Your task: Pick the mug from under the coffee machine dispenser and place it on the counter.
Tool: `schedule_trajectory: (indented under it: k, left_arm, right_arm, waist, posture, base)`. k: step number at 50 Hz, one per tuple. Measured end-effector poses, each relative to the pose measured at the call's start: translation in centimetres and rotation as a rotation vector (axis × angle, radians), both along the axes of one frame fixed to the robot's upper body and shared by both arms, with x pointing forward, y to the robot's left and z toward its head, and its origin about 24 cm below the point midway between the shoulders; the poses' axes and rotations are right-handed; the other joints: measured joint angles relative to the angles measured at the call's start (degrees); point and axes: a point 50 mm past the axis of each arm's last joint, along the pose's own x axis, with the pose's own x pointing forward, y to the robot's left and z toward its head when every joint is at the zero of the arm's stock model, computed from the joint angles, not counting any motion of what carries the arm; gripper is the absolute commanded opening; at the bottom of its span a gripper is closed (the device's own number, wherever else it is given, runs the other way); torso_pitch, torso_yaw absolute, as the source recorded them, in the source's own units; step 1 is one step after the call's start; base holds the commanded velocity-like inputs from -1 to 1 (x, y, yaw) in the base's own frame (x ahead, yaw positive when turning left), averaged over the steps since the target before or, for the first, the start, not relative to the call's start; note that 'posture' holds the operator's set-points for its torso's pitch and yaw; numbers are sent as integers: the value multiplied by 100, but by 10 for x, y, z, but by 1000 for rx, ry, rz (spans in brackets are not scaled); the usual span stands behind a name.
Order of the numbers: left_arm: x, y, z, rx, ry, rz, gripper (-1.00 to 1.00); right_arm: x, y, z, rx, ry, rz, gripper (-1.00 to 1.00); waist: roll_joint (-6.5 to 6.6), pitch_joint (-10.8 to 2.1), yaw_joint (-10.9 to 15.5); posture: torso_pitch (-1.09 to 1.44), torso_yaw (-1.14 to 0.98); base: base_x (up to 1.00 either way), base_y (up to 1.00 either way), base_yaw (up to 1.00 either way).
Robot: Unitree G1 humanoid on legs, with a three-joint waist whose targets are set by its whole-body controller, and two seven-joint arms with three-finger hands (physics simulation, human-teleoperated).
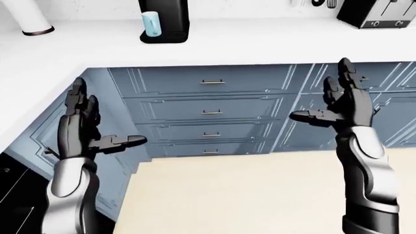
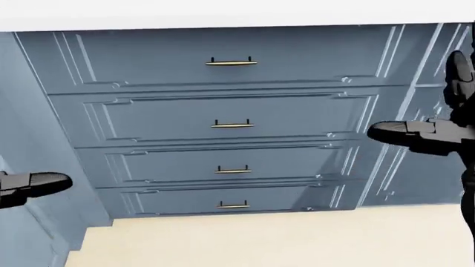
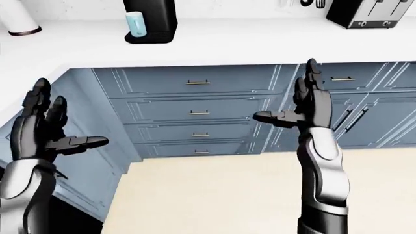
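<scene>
The small pale-blue cylindrical mug (image 1: 150, 24) looks smooth and glossy, with a lighter band at its rim; it stands upright under the dispenser of the tall black box-shaped coffee machine (image 1: 166, 18), on that machine's base. The machine sits near the far edge of the plain matte white table (image 1: 247, 46), towards the left of the stretch that runs across the top of the left-eye view. Only one mug shows.

At the table's far left corner stands one white cylinder with a dark ring at its foot (image 1: 29, 18), and at the far right one black boxy toaster with two small round knobs (image 1: 377, 13).

Below the table's near edge is a stack of four blue-grey panelled drawers (image 2: 231, 128), each with one slim brass bar handle; more blue-grey panelled cabinet fronts (image 3: 374, 105) run to the right. The floor (image 1: 240, 195) is flat pale cream.

Two hands are raised well below the mug, touching nothing. The left hand (image 1: 83, 122), dark with a silver-grey forearm, stands upright with fingers spread wide and thumb pointing right. The right hand (image 1: 345, 100) is likewise wide, fingers up, thumb pointing left, and holds nothing.
</scene>
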Motion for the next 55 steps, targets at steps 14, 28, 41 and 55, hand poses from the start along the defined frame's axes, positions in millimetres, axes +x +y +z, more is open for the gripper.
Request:
schedule_trajectory:
  k: [14, 28, 41, 55]
  left_arm:
    - [-5, 21, 29, 6, -40, 47, 100]
    - [-7, 26, 43, 19, -44, 72, 100]
    - [-9, 23, 52, 29, -72, 49, 100]
    - [-11, 30, 53, 34, -77, 85, 100]
  right_arm:
    - [1, -18, 34, -20, -64, -33, 100]
    - [0, -18, 41, -34, -85, -26, 100]
    - [-3, -22, 46, -46, -99, -41, 100]
    - [-1, -17, 47, -27, -93, -10, 100]
  waist:
    - [9, 64, 1]
    - [8, 141, -12]
    - [149, 176, -95]
    - [-61, 132, 128]
  posture:
    - [0, 0]
    - [0, 0]
    - [0, 0]
    - [0, 0]
  base:
    - [0, 0, 0]
    - [9, 0, 0]
    - [39, 0, 0]
    - [43, 20, 0]
